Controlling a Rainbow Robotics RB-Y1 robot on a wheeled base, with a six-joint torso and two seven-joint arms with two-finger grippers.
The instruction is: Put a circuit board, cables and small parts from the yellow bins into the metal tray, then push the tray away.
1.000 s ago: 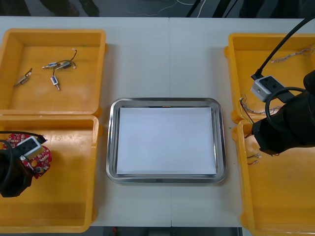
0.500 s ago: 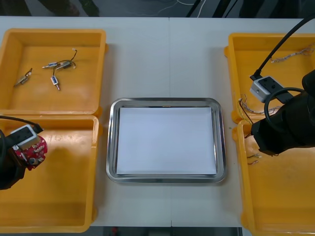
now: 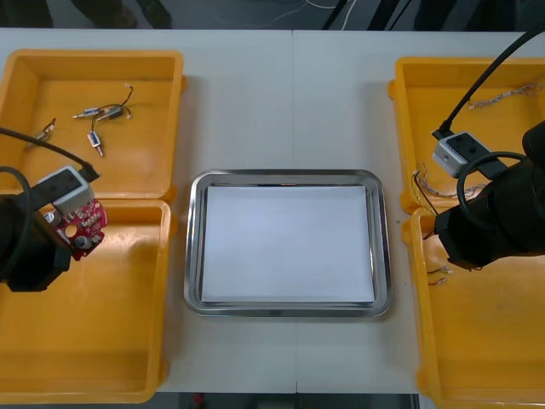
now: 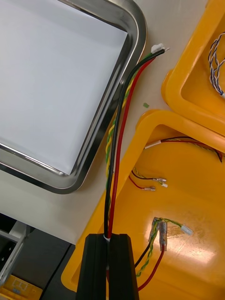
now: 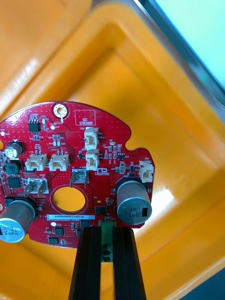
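Note:
My left gripper (image 5: 107, 229) is shut on the edge of a round red circuit board (image 5: 70, 173), which hangs above the near-left yellow bin (image 5: 168, 122). From above, the board (image 3: 86, 227) sits near that bin's far rim, left of the metal tray (image 3: 288, 181) with its white inside. My right gripper (image 4: 108, 239) is shut on a bundle of red, black and yellow cables (image 4: 123, 122). The bundle stretches along the tray's right rim (image 4: 110, 96) to a white plug (image 4: 158, 48) in the air. My right arm (image 3: 498, 213) hangs over the two right bins.
Several small metal parts (image 3: 95, 119) lie in the far-left bin (image 3: 94, 64). Loose red and yellow cables (image 4: 161, 232) lie in the near-right bin (image 3: 477, 341). A twisted blue and white cable (image 4: 214, 56) rests in the far-right bin (image 3: 409, 85).
My left gripper has lifted the circuit board out of the near-left bin and carried it toward the bin's far rim and the tray. The right arm has stayed put.

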